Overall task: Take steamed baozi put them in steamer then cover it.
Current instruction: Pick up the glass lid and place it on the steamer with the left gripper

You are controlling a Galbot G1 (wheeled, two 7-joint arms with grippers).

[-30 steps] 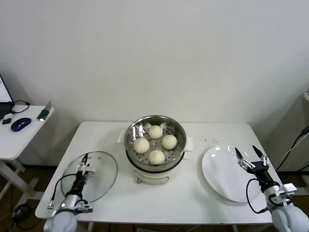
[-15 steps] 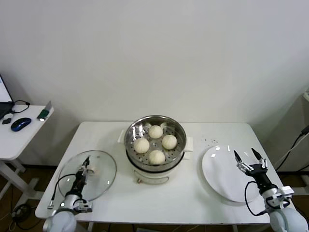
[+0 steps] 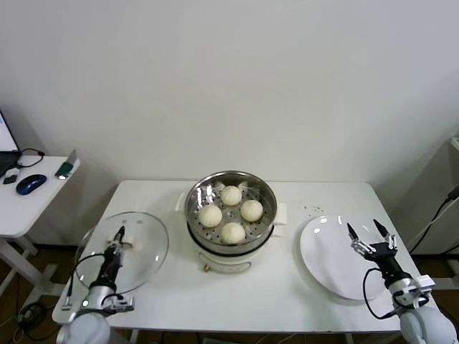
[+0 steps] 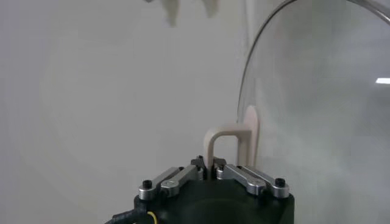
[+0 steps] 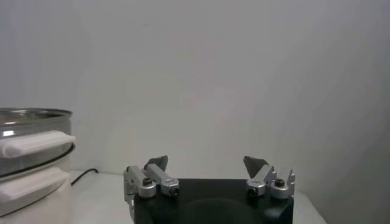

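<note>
With all four baozi in the steamer, only covering left: left tool clamped on cover handle, raised off tabletop; right tool agape over plate.

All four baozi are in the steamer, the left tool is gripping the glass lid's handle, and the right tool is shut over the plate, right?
Not quite: the head view shows the right tool open over the plate. The rest holds.
</note>
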